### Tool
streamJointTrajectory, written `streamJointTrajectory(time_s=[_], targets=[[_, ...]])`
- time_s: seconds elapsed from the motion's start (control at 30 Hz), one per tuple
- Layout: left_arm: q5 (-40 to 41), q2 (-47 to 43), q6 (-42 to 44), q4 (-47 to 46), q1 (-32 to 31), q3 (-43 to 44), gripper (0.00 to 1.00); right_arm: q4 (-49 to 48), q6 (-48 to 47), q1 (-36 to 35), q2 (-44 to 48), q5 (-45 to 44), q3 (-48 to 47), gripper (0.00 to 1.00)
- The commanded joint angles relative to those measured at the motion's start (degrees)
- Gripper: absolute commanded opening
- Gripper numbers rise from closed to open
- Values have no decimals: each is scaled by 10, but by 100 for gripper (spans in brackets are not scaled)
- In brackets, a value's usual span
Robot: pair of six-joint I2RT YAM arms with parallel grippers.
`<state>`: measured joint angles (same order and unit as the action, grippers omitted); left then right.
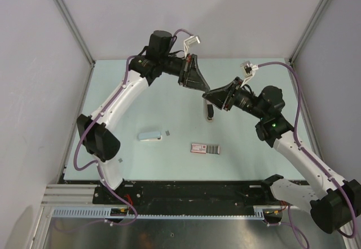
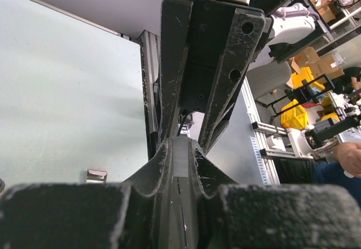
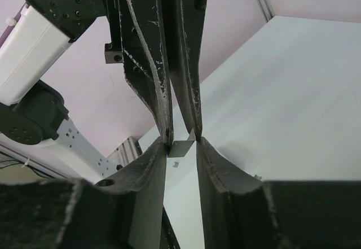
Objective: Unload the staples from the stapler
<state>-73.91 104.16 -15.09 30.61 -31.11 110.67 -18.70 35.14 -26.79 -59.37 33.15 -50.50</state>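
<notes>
Where L tool (image 2: 181,161) and R tool (image 3: 181,147) meet tip-to-tip, both clamp a small strip of staples.

Both arms arch inward, left claw (image 2: 180,152) and right claw (image 3: 181,146) pinched, tips meeting.

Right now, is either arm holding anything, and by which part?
Both hold a small strip of staples. The left gripper and right gripper each pinch it with their fingers, on a grey, silvery part.
</notes>
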Motion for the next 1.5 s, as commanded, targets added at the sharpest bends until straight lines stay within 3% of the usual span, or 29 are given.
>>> streamJointTrajectory(time_s=[0.0,0.13,0.37,0.6,0.8,1.03,1.23,1.47], targets=[[-6,-25,-8,-18,-4,-7,12,-26,5,-6,5,-13,-27,28],[6,-34,-5,-20,-3,-17,22,-9,-3,-6,8,-22,-27,20],[70,-54,1,-21,3,-36,48,68,-33,0,24,-36,-27,16],[321,-94,102,-23,7,-118,63,213,-68,11,32,-74,-29,13],[524,-94,275,-38,-34,-257,60,399,-103,13,15,-168,-30,8],[663,-92,349,-133,-112,-395,56,531,-117,17,17,-257,-29,8],[711,-69,370,-192,-164,-442,54,587,-114,18,20,-288,-25,7],[724,-40,367,-224,-189,-456,53,590,-95,18,17,-294,3,8]])
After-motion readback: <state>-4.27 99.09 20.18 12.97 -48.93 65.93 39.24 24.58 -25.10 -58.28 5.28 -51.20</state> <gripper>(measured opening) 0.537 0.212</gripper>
